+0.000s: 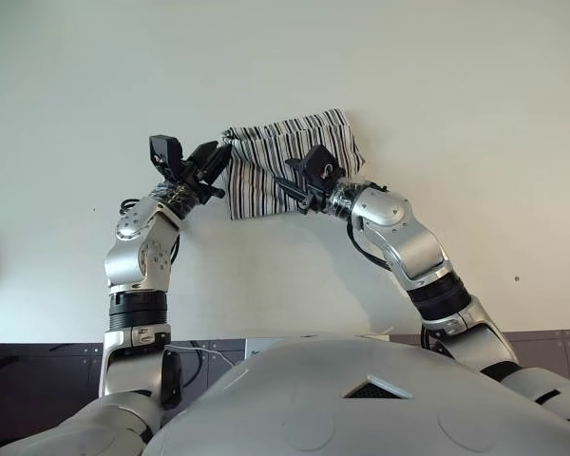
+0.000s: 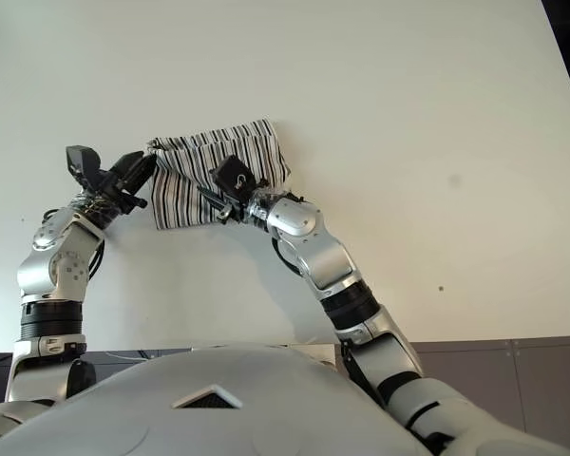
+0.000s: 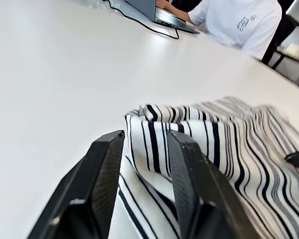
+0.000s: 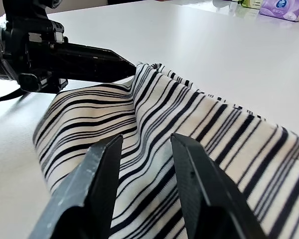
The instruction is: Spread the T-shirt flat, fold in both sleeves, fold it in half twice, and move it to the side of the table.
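1. The T-shirt (image 1: 287,160) lies on the white table (image 1: 456,104), out at the far reach of both arms and a little to the left of the middle. It is already a small striped packet several layers thick, with no sleeve showing.
2. The left gripper (image 1: 218,160) sits at the packet's left edge, by the far left corner. Its fingers (image 3: 107,169) are spread, and striped cloth shows in the gap between them. It does not look pinched.
3. The right gripper (image 1: 293,193) is over the packet's near edge. Its fingers (image 4: 102,169) also stand apart, low over the top layer, with cloth lying under and between them rather than squeezed.
4. Judging by the packet's size and layers, the sleeve folds and the halvings look done or nearly done. The far left corner is a little rumpled and raised. The step in hand appears to be the last one: taking hold of the packet to move it to the side of the table.
5. The next move calls for both grippers to close on all the layers at once, not just the top one.
6. They then need to carry or slide the packet together at the same pace, so the folds do not open.
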### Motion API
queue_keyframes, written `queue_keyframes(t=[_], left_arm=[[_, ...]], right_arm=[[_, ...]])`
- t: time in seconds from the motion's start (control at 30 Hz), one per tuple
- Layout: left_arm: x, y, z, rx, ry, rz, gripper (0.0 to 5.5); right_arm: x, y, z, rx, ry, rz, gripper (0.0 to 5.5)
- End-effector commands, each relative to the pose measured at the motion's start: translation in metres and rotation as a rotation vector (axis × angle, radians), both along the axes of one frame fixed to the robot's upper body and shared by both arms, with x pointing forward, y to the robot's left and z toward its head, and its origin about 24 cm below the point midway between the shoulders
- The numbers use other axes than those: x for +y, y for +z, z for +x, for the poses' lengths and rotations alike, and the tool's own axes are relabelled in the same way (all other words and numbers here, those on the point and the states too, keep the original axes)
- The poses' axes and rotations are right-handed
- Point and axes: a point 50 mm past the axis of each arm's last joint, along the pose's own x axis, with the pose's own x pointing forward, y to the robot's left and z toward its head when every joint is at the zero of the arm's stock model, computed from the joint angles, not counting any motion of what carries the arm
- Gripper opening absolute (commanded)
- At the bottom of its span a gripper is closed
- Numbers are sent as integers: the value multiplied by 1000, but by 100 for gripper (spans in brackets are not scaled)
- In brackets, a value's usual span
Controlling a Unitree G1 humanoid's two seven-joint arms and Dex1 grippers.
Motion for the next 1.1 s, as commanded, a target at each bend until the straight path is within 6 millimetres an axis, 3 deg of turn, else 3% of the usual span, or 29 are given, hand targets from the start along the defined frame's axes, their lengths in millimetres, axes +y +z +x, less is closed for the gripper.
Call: queue_keyframes(t=[0.03,0.13,0.23,0.33,0.43,0.5,0.57,0.63,0.7,0.97,1.1], left_arm=[[-2,9,11,-34,164,-172,159],[-10,7,14,-32,239,-228,159],[-11,4,11,-20,291,-249,159],[-2,9,13,-38,365,-272,159],[3,14,16,-75,432,-302,159],[4,21,25,-111,479,-325,159],[4,33,38,-160,527,-344,159],[-1,41,49,-187,566,-358,159],[-11,48,58,-201,567,-364,159],[-23,43,60,-190,564,-311,159],[-24,46,64,-208,554,-271,159]], right_arm=[[16,0,7,-55,-2,-31,177],[12,-9,11,-68,-69,-134,177],[-4,-27,10,48,-129,-229,177],[-26,-41,3,241,-209,-202,177],[-46,-42,14,349,-359,-142,177],[-82,-40,38,319,-645,-137,177],[-147,-38,62,294,-1100,-94,177],[-210,-39,65,336,-1556,29,177],[-248,-42,57,381,-1838,121,177],[-253,-38,75,375,-1878,212,177],[-248,-7,97,142,-1747,214,177]])
